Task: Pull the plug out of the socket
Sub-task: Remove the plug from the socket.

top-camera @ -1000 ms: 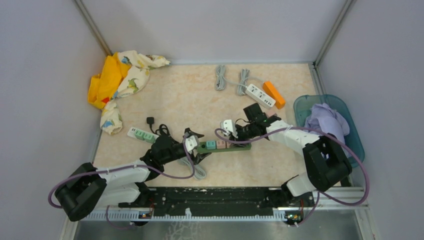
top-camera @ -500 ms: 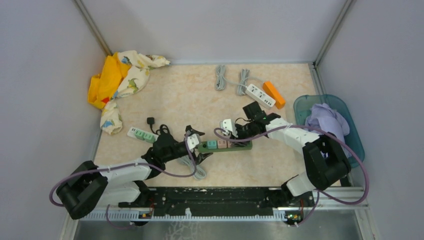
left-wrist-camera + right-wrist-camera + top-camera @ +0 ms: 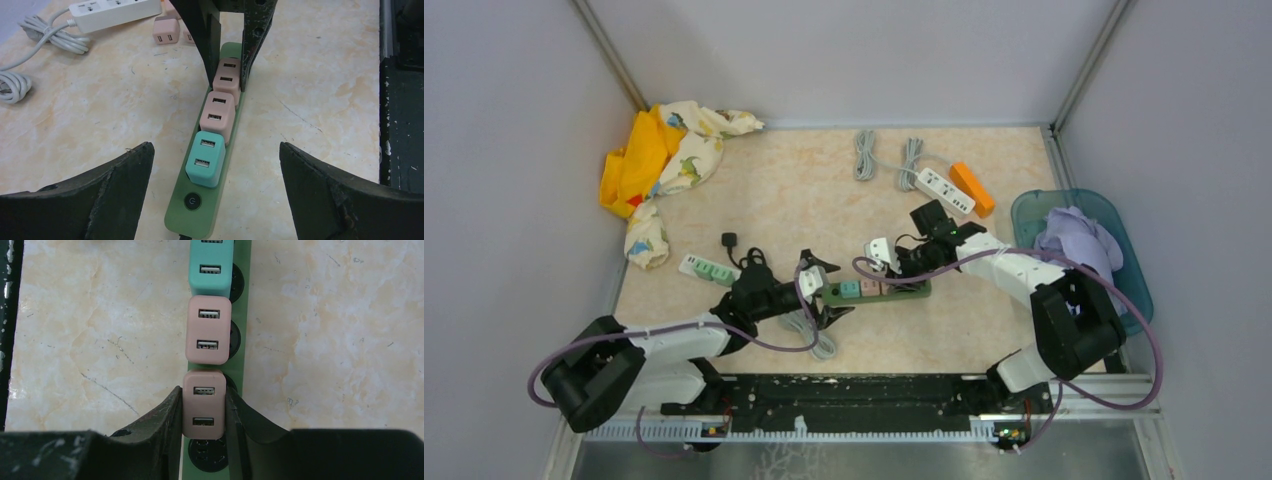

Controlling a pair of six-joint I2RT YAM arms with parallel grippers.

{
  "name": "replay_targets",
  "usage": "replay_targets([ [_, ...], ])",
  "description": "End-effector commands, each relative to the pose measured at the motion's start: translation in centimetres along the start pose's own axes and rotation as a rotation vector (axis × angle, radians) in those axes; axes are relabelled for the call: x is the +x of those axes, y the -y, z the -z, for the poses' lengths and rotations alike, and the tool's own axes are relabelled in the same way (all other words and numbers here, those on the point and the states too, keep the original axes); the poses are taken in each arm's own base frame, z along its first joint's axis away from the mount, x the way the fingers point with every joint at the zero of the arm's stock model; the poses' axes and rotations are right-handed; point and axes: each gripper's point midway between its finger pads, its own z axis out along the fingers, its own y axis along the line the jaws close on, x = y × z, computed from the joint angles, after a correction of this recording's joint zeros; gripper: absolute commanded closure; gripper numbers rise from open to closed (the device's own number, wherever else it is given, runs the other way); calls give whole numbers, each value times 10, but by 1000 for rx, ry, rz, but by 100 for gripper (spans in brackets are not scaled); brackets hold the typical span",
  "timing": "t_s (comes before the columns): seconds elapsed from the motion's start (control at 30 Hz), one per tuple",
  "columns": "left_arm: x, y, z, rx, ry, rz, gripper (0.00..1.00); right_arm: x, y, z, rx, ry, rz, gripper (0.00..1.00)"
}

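My right jaws are clamped on the pink end plug (image 3: 203,410), which sits in the green strip (image 3: 202,222) on the bench (image 3: 330,75), at the end far from the switch. A second pink plug (image 3: 208,330) and a teal plug (image 3: 204,159) fill the neighbouring sockets. My left jaws stand wide, straddling the strip's switch end without touching it.

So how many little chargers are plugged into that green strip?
3: the teal charger by the power button, the middle pink charger, and the end pink charger, pinched by the right gripper.
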Motion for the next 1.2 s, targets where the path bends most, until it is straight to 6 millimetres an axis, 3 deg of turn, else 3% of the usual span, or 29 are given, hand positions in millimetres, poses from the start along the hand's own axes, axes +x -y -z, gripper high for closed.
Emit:
replay_targets([
  [0.0, -24, 2, -4, 30, 96, -28, 0, -20, 9, 8, -2, 55, 45, 100],
  [0.73, -11, 4, -17, 92, 68, -50, 1, -19, 9, 7, -6, 56, 40, 100],
  [1.17, -1, -1, -37, 150, -11, -2, 19, -21, 10, 8, -4, 61, 40, 100],
])
